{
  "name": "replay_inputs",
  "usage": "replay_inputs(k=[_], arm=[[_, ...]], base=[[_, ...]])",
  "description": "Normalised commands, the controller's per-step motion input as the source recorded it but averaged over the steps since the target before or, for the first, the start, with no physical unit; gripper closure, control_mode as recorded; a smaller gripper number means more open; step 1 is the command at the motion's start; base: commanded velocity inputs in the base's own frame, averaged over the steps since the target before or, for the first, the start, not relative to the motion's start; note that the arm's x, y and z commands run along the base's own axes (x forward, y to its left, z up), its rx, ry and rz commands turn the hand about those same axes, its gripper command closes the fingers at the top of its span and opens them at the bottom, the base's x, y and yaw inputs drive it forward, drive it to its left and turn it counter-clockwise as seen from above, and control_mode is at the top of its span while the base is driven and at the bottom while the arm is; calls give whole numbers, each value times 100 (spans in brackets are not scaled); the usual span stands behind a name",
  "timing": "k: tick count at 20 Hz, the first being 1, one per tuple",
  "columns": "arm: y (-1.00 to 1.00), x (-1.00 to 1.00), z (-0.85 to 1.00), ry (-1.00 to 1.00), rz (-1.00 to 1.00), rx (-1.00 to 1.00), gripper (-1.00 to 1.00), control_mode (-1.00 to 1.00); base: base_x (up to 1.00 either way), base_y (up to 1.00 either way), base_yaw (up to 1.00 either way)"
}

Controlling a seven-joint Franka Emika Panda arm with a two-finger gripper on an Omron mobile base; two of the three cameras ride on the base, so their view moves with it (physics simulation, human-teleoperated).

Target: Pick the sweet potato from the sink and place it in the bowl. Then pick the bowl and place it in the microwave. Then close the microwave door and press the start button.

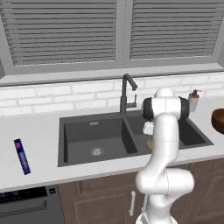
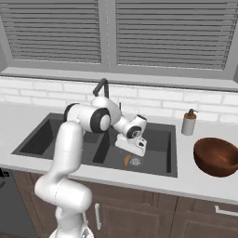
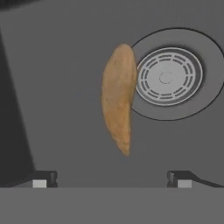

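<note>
The sweet potato (image 3: 118, 98) is a small orange-brown tuber lying on the floor of the right basin of the dark sink (image 1: 94, 135), its side against the round silver drain (image 3: 168, 76). My gripper (image 3: 111, 178) hangs directly above it, open, with nothing between the fingertips (image 3: 43, 179). From the right base view the gripper (image 2: 132, 151) points down into the basin just over the sweet potato (image 2: 127, 161). The reddish-brown bowl (image 2: 216, 155) stands empty on the counter to the right of the sink. The microwave and its door are out of view.
A dark tall faucet (image 1: 127, 92) rises behind the divider between the basins. A soap dispenser (image 2: 188, 122) stands at the sink's back right corner. A blue stick-shaped object (image 1: 22, 156) lies on the left counter. Window blinds hang behind.
</note>
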Motion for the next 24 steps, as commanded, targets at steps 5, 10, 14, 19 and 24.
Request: replay_inputs(k=[5,10,14,19,24], arm=[[0,32,-36,0,0,0,-100,-100],[7,36,-37,0,0,0,-100,-100],[0,38,-29,0,0,0,-100,-100],[2,5,-22,0,0,0,-100,-100],[2,-3,-17,0,0,0,-100,-100]], base=[[0,0,0],[0,0,0],[0,0,0],[0,0,0],[0,0,0]])
